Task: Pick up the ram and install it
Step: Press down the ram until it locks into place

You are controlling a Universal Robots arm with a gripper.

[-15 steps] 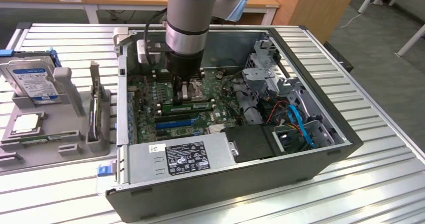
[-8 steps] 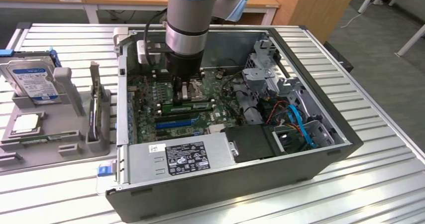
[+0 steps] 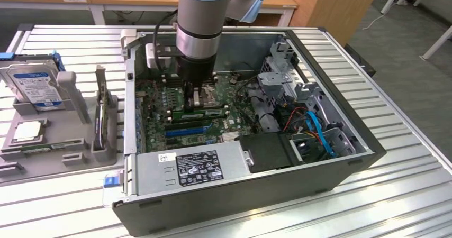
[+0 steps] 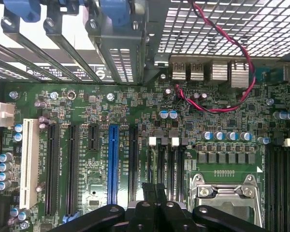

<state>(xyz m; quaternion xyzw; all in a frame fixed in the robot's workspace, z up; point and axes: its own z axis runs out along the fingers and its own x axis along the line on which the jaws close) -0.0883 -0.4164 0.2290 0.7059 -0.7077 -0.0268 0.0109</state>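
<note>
The gripper (image 4: 154,191) was seen in the wrist view with its two dark fingers (image 4: 149,189) pressed together, fully closed, and nothing could be made out between them. It was held low over the motherboard (image 4: 183,121), just above the memory slots (image 4: 160,162) beside the processor socket (image 4: 224,193). In the exterior view the arm (image 3: 205,21) was lowered straight down into the open case (image 3: 233,195), and the gripper's dark fingers showed below it, reaching down to the board. A green stick that may be the ram (image 3: 201,112) was seen lying across the board just below the arm, seemingly seated in a slot; whether it was fully latched could not be told. The case also held a power supply (image 3: 194,166) with a black label near the front wall, a black duct (image 3: 272,150) beside it, and blue cables (image 3: 318,129) on the exterior view's right. On the exterior view's left a grey tray (image 3: 28,166) stood apart from the case on the table (image 3: 395,195); a hard drive (image 3: 32,84) was propped at its back, a processor (image 3: 27,130) lay flat in front of that, and a thin upright board (image 3: 102,111) stood in its holder. The wrist view showed a blue expansion slot (image 4: 113,164), a white slot (image 4: 29,162), a twisted red and black wire (image 4: 232,48) and the perforated rear wall (image 4: 222,29).
</note>
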